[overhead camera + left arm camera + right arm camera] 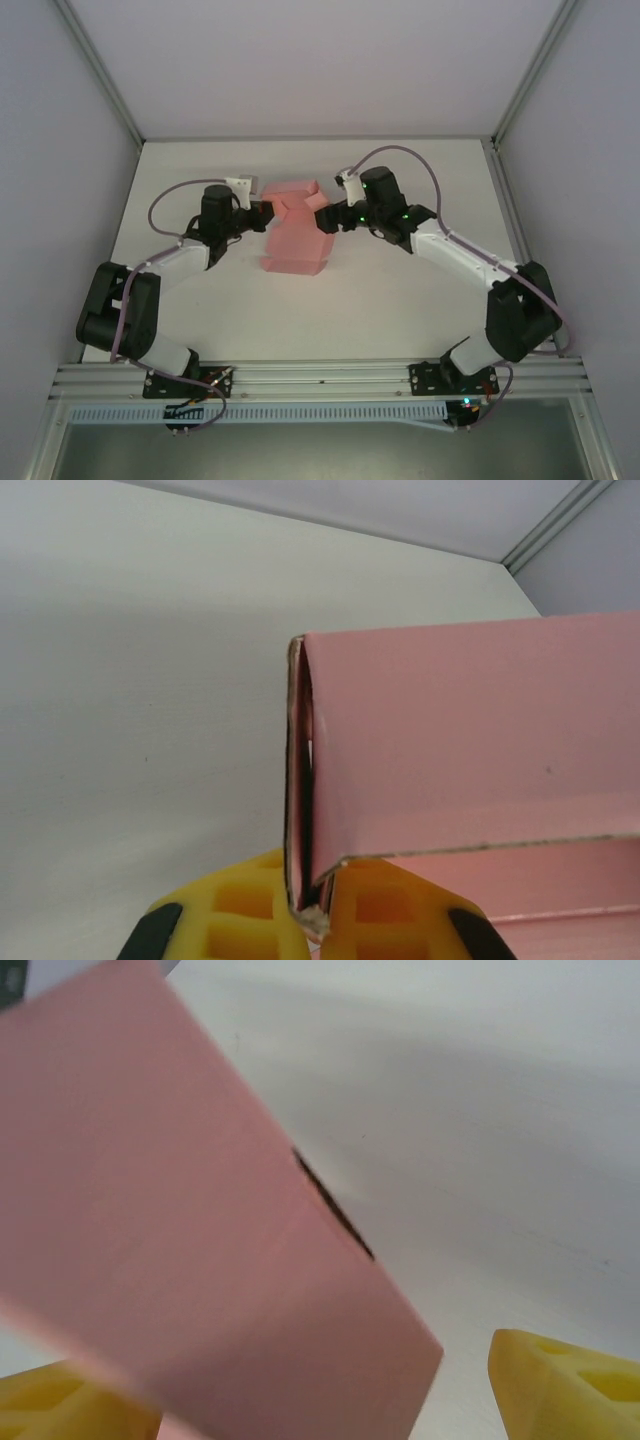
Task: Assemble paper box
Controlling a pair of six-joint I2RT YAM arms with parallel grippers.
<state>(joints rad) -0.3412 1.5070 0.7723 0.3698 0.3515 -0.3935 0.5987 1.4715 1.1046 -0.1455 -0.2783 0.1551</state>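
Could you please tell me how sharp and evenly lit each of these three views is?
Top external view: sharp and evenly lit around the pink thin card box. Left wrist view: box edges crisp, soft grey shadow across the white table. Right wrist view: the box is blurred, close to the lens.

A white table (400, 310) sits boxed in by pale grey walls (320, 60), aluminium rails (320, 378) framing its edges.

Overhead, two wrist close-ups (shared box (296, 238))
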